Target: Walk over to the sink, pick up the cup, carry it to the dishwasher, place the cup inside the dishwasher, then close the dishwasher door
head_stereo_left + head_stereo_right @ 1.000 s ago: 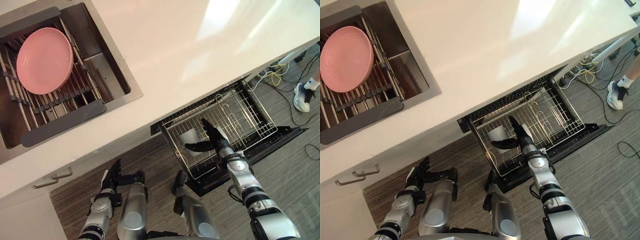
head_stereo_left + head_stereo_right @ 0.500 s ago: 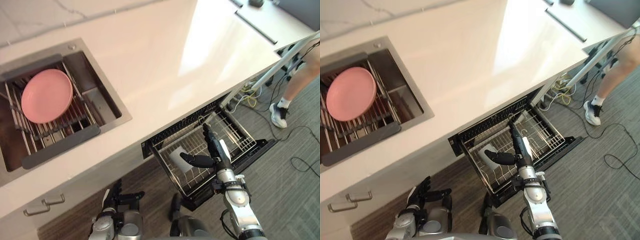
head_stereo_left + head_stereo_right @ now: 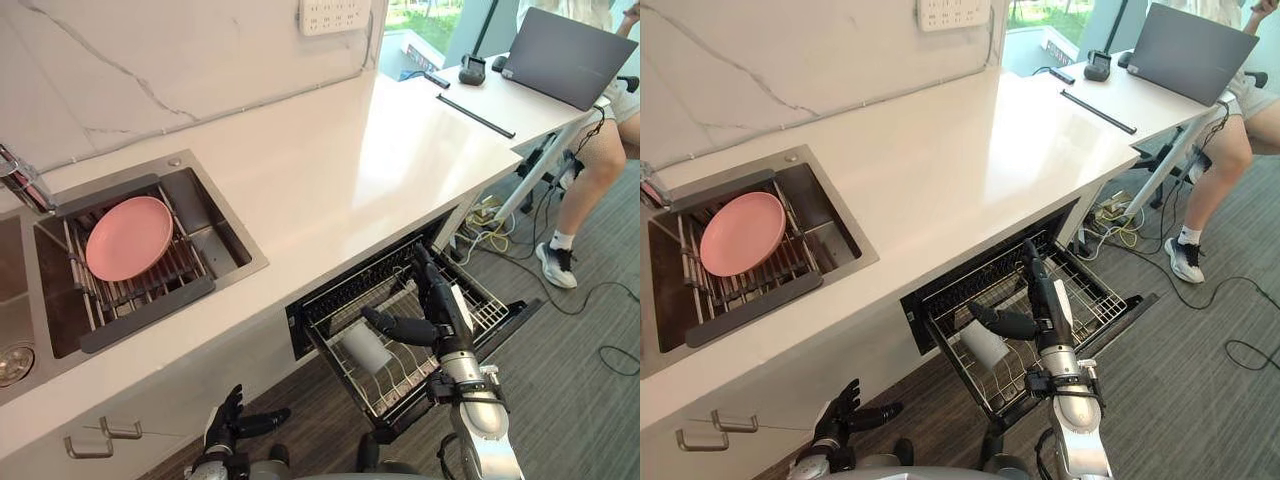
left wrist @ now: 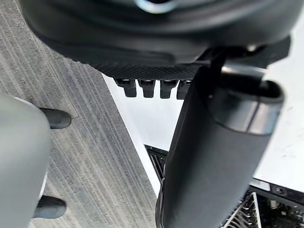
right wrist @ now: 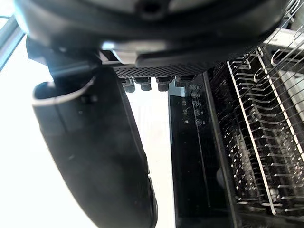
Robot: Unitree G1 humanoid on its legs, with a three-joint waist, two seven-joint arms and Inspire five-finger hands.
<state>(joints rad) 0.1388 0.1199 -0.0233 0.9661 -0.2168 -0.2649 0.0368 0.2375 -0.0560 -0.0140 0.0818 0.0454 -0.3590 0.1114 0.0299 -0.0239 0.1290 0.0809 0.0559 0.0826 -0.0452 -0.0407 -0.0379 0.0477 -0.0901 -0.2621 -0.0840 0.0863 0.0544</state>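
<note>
A white cup (image 3: pixel 366 347) lies on its side in the pulled-out wire rack (image 3: pixel 482 300) of the dishwasher, under the counter edge. My right hand (image 3: pixel 437 305) hovers over the rack just right of the cup, open, fingers straight and thumb (image 3: pixel 1002 322) pointing toward the cup, apart from it. The right wrist view shows that thumb (image 5: pixel 95 152) and the rack wires (image 5: pixel 256 142) past it. My left hand (image 3: pixel 228 425) hangs low by the cabinet front, open and holding nothing. The dishwasher door (image 3: pixel 523 311) lies folded down.
A pink plate (image 3: pixel 128 236) rests on a drying rack in the steel sink (image 3: pixel 228 238) at the left. A laptop (image 3: pixel 565 55) sits on a table beyond the counter. A person's leg and shoe (image 3: pixel 560 265) stand right of the dishwasher, among floor cables (image 3: pixel 490 215).
The camera has tilted up, so the wall and laptop come into view. My right hand stays open over the rack beside the cup. The left hand stays low.
</note>
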